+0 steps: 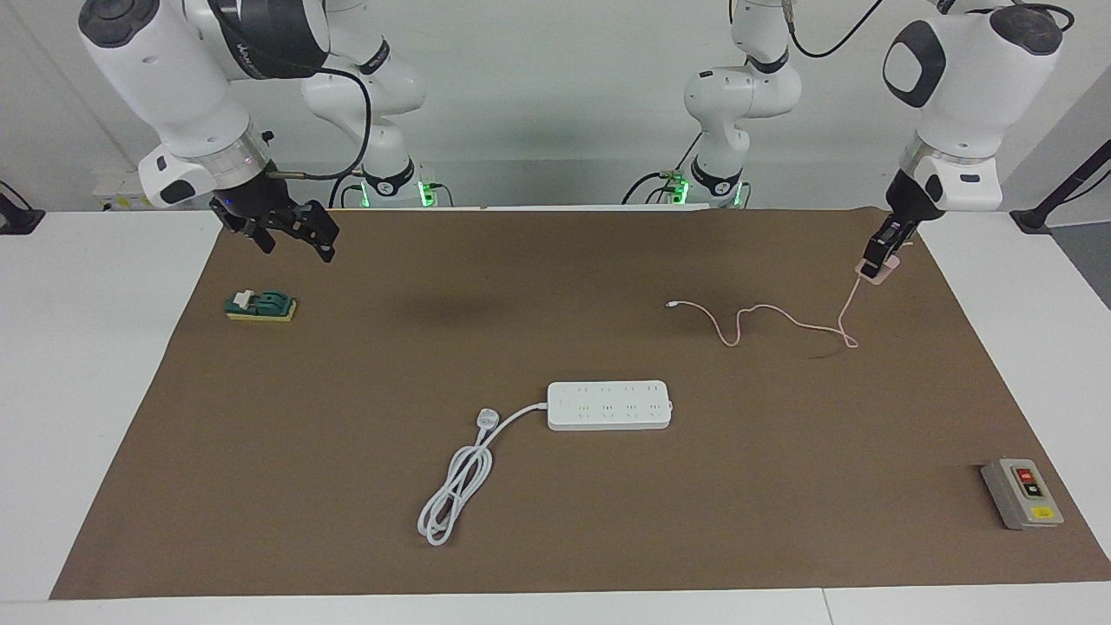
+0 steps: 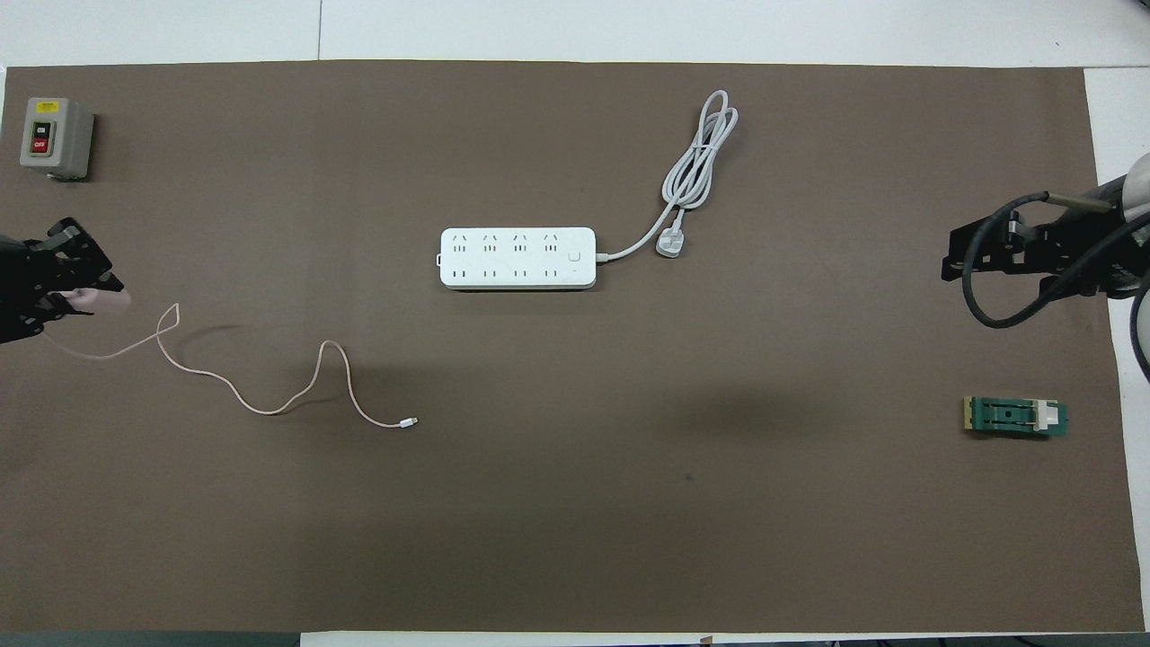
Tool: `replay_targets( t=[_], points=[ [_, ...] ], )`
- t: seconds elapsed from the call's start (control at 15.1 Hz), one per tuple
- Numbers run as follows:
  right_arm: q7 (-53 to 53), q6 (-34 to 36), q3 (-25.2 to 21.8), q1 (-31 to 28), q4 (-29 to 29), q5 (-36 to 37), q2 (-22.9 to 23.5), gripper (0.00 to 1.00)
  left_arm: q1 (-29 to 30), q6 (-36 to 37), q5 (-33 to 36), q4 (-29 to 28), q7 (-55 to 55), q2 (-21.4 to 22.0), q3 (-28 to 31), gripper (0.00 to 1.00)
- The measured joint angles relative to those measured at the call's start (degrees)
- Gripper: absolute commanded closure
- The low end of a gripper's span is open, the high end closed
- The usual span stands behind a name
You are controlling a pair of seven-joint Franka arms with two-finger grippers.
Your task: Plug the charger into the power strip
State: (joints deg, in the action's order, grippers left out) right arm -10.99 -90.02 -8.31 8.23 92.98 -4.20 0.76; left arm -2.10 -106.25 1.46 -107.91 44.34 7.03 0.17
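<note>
My left gripper (image 1: 878, 253) is shut on the pale pink charger (image 1: 874, 270), held in the air over the mat's edge at the left arm's end of the table. In the overhead view the left gripper (image 2: 67, 292) shows at the frame's edge with the charger (image 2: 106, 302) sticking out of it. The thin pink cable (image 1: 785, 317) hangs from the charger and winds over the mat to its small connector (image 1: 669, 305). The white power strip (image 1: 609, 405) lies flat mid-table, sockets up, its thick cord (image 1: 458, 486) coiled beside it. My right gripper (image 1: 293, 236) hangs open and holds nothing.
A green and yellow block (image 1: 260, 305) lies on the mat under the right gripper's end. A grey box (image 1: 1022, 493) with a red and black switch and a yellow label sits at the mat's corner farthest from the robots at the left arm's end. The strip's white plug (image 1: 488, 419) rests beside the strip.
</note>
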Motion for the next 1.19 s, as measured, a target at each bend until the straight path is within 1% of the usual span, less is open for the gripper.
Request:
replay_targets(
  t=[0.13,0.27,0.46,0.53,0.66,0.8,0.93,1.19],
  points=[
    [3.55,0.0,-1.41,-0.25,0.0,0.0,0.0,0.0,-3.96,-0.13,-0.02,-0.27,10.29,0.05,-0.05,1.0],
    [8.27,0.0,-2.38,-0.44,0.0,0.0,0.0,0.0,-8.3,-2.02,-0.02,-1.21,21.84,0.04,-0.1,1.0],
    [9.72,0.0,-2.11,-0.35,0.0,0.0,0.0,0.0,-14.59,-5.28,-0.02,-3.56,35.19,-0.35,-0.12,1.0],
    [9.72,0.0,-1.92,-0.33,0.0,0.0,0.0,0.0,-16.75,-5.48,-0.01,-3.92,38.9,-1.24,-0.07,1.0],
    [9.72,0.0,-1.79,-0.33,0.0,0.0,0.0,0.0,-19.85,-6.31,0.16,-3.85,46.4,-4.32,-0.09,1.0],
    [9.73,0.0,-1.8,-0.33,0.0,0.0,0.0,0.0,-21.48,-7.77,0.62,-2.9,52.49,-8.32,-0.06,1.0],
    [9.73,0.0,-1.81,-0.34,0.0,0.0,-0.01,0.0,-21.74,-8.94,0.72,-1.02,55.3,-11.75,-0.02,1.0],
    [9.73,0.0,-1.8,-0.34,0.0,0.0,-0.04,0.0,-21.74,-9.01,0.76,5.36,57.47,-18.05,0.27,1.0]
  ],
)
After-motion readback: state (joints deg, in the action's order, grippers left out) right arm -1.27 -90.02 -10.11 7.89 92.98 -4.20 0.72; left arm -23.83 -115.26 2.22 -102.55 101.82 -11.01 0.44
